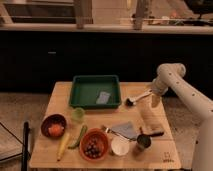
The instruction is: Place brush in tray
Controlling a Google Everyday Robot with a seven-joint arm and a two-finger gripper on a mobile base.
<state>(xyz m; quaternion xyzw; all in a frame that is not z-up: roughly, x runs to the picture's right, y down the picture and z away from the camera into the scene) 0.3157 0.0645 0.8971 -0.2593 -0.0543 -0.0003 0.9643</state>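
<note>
Light and stiff, the brush (139,96) is not yet pinched at the end of its slim handle by the gripper (151,94); once it is, its bristle head beside the tray (86,92) may swivel.

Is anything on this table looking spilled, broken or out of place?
Nothing looks spilled or broken. Only the brush stands out: it is at the gripper, just right of the tray, not inside it.

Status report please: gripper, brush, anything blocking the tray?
Gripper over wooden table's right side, at handle end of slim white-handled, dark-headed brush. Brush outside dark green rectangular plastic tray, head close to its right rim. Nothing between; pale card lies in tray.
</note>
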